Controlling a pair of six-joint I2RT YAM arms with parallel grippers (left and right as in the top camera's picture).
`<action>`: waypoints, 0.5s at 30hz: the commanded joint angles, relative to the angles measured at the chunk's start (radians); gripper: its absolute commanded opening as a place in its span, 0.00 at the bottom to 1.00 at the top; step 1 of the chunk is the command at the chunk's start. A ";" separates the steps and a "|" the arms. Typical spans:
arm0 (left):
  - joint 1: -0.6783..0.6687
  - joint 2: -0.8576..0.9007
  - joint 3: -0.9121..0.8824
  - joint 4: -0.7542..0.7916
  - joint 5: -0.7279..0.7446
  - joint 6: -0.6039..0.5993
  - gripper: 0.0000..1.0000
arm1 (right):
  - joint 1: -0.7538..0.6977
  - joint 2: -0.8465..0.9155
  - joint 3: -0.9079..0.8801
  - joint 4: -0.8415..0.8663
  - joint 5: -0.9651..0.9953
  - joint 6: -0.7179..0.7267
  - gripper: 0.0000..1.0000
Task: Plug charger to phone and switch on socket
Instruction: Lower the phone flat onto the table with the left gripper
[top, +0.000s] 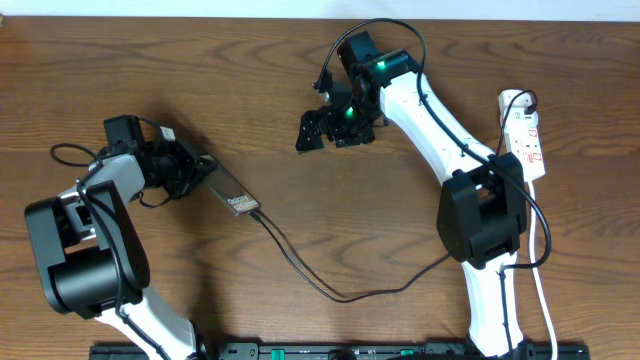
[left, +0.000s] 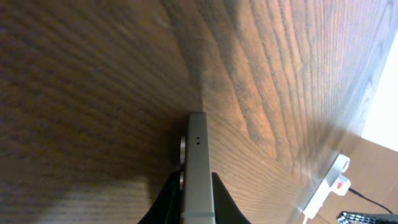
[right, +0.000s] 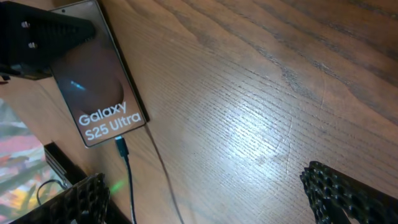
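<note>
Gripping one end of the phone (top: 232, 192), the left tool (top: 200, 168) sat clamped shut on it at the left of the desk (top: 200, 60). The charger (top: 300, 270) met the phone's free end with its connector tip, and its thin black cable trailed rightward across the desk. The right tool (top: 332, 130) hovered over the far middle, spread wide and holding nothing. The socket (top: 525, 135) lay by the right edge.

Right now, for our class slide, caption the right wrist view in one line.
Charger connector at the bottom edge of a Galaxy S25 Ultra phone, wooden table behind.
</note>
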 joint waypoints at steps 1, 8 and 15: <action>0.000 0.013 0.010 0.013 0.048 -0.002 0.07 | 0.005 -0.021 0.012 -0.001 0.004 0.011 0.99; 0.000 0.013 0.010 0.008 0.048 -0.002 0.07 | 0.005 -0.021 0.012 -0.001 0.004 0.010 0.99; 0.000 0.013 0.010 -0.002 0.048 -0.001 0.07 | 0.005 -0.021 0.012 -0.001 0.004 0.010 0.99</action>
